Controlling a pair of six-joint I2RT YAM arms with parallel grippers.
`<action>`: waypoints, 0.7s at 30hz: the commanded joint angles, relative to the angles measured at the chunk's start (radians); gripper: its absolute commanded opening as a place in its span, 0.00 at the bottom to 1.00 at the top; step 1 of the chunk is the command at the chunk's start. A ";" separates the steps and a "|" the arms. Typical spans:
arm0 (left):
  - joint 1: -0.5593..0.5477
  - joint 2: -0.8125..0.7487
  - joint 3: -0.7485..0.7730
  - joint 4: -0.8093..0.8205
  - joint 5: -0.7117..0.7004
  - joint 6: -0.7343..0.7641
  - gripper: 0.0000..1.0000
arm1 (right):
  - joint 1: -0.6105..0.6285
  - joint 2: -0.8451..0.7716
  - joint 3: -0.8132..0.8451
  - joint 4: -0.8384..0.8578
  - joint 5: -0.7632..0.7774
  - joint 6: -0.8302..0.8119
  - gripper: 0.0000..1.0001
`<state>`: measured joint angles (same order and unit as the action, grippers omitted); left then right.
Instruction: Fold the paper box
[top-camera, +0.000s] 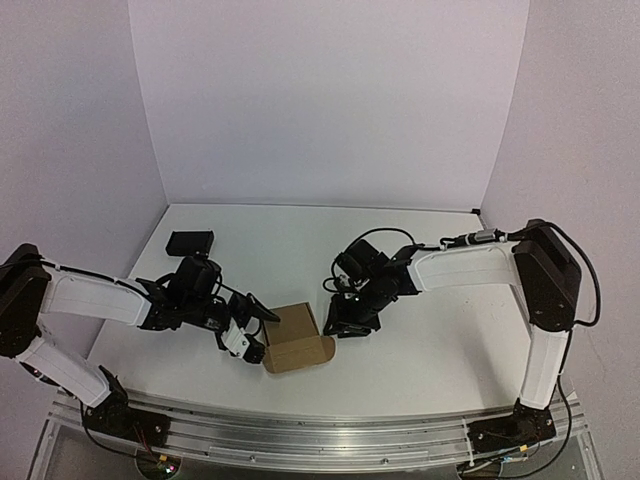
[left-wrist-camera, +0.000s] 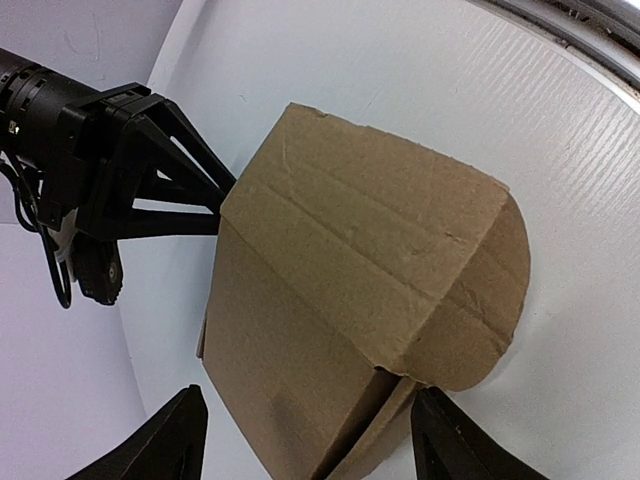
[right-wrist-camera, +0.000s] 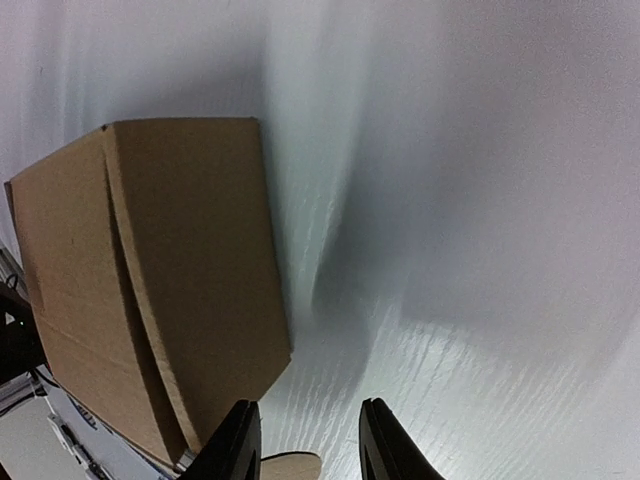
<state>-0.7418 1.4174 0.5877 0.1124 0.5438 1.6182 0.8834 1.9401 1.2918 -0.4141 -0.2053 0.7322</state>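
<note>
The paper box (top-camera: 296, 338) is a brown cardboard piece, partly folded into a small cuboid, lying on the white table between my two arms. Its rounded flap (left-wrist-camera: 487, 300) hangs over one side, and a seam gapes at the near end. My left gripper (top-camera: 258, 330) is open and straddles the box's left end; one fingertip (left-wrist-camera: 165, 445) stands clear of the cardboard, the other (left-wrist-camera: 450, 445) sits close by the flap. My right gripper (top-camera: 340, 325) is partly shut at the box's right side with only table between its fingers (right-wrist-camera: 238, 440). The box (right-wrist-camera: 160, 300) lies just left of them.
A small black rectangular block (top-camera: 190, 241) lies at the back left of the table. White walls close in the back and both sides. The right arm's gripper (left-wrist-camera: 120, 180) shows beyond the box in the left wrist view. A metal rail (top-camera: 320, 435) runs along the near edge.
</note>
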 joint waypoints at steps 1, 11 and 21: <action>-0.020 0.032 0.030 -0.005 0.035 -0.021 0.73 | 0.027 0.023 0.002 -0.013 -0.070 0.024 0.35; -0.033 0.011 0.123 -0.223 0.163 -0.082 0.74 | 0.029 0.049 0.037 -0.064 -0.175 0.062 0.35; -0.033 0.081 0.191 -0.325 0.164 -0.094 0.69 | 0.030 0.089 0.142 -0.264 -0.163 -0.005 0.35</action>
<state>-0.7700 1.4602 0.7297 -0.1578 0.6836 1.5429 0.9070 2.0130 1.3651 -0.5663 -0.3521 0.7628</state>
